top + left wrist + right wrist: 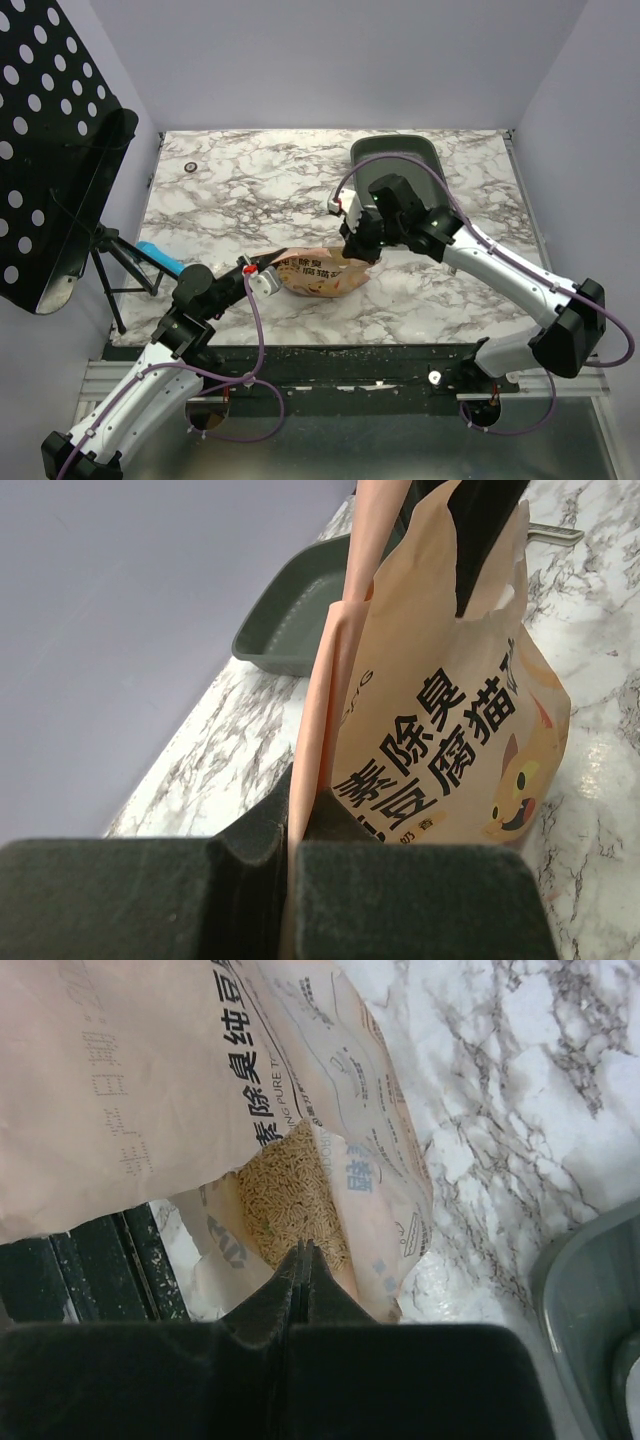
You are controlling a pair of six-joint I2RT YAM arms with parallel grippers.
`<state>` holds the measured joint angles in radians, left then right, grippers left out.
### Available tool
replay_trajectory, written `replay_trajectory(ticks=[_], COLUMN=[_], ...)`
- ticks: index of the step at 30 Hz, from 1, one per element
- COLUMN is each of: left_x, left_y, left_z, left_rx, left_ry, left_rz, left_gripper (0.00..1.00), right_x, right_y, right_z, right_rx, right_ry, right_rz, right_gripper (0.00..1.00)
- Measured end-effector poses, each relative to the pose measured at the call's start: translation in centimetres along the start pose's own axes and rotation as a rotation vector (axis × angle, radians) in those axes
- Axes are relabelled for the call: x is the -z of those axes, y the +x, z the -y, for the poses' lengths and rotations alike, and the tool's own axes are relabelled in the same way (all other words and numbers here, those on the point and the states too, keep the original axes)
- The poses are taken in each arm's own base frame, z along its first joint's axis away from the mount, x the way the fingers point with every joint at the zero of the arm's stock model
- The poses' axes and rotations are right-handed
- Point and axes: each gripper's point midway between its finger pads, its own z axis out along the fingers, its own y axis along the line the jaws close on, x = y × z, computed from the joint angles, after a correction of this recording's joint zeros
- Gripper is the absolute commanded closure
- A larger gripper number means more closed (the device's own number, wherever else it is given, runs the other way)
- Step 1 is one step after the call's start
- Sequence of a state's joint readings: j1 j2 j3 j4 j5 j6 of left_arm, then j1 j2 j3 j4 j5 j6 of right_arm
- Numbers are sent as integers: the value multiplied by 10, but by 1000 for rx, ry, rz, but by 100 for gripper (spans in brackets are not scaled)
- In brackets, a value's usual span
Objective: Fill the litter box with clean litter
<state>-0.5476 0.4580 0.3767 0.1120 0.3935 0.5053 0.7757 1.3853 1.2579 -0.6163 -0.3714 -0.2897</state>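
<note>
The dark grey litter box (pixel 395 160) stands at the table's far right; its corner shows in the left wrist view (pixel 300 620) and the right wrist view (pixel 590 1300). An orange-tan printed bag (pixel 320 275) lies between the arms. My left gripper (pixel 268 277) is shut on the bag's left edge, with the bag (pixel 450 730) pinched between the pads (pixel 290 820). My right gripper (pixel 358 250) is at the bag's right end. Its jaws (pixel 303 1250) are shut over the tan clean litter (pixel 290 1190) showing in the bag (pixel 120 1090). No film shows between them.
A black perforated stand (pixel 50 150) leans at the left, with a blue object (pixel 160 258) below it. A small dark ring (pixel 190 166) lies at the far left of the marble table (pixel 250 200). A grey handle (pixel 555 532) sticks out beyond the bag.
</note>
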Motion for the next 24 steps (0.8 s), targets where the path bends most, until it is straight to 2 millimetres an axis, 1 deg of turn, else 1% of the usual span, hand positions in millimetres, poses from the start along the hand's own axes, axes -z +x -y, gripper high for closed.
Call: replay_trajectory(ticks=[5, 6, 8, 10, 11, 12, 13, 14, 16, 18, 21, 24], left_x=[0, 0, -1, -2, -2, -3, -5, -5, -8, -12, -17, -21], left_y=[0, 0, 0, -1, -1, -1, -2, -3, -6, -11, -22, -23], left_z=[0, 0, 0, 0, 1, 1, 2, 3, 3, 1, -6, -9], left_rx=[3, 5, 10, 17, 20, 23, 27, 29, 34, 35, 31, 30], left_ry=[0, 0, 0, 2, 4, 7, 14, 17, 28, 38, 50, 70], left_rz=[1, 1, 2, 6, 9, 11, 15, 19, 31, 38, 41, 11], left_gripper=[98, 96, 92, 90, 88, 85, 81, 77, 71, 70, 70, 69], right_x=[-19, -22, -30, -37, -39, -42, -43, -43, -44, -44, -45, -45], right_y=[18, 21, 28, 35, 37, 38, 38, 37, 34, 31, 27, 26], right_z=[-5, -6, -9, -14, -17, -18, -19, -20, -22, -22, -20, -19], right_rx=[-16, -16, -16, -20, -20, -20, -21, -21, -21, -13, -7, -5], right_ry=[-46, -58, -89, -129, -148, -162, -173, -181, -189, -188, -183, -176], right_rz=[-62, -74, -99, -130, -141, -149, -151, -150, -142, -131, -117, -116], right_gripper=[99, 92, 68, 54, 45, 40, 32, 26, 20, 16, 15, 15])
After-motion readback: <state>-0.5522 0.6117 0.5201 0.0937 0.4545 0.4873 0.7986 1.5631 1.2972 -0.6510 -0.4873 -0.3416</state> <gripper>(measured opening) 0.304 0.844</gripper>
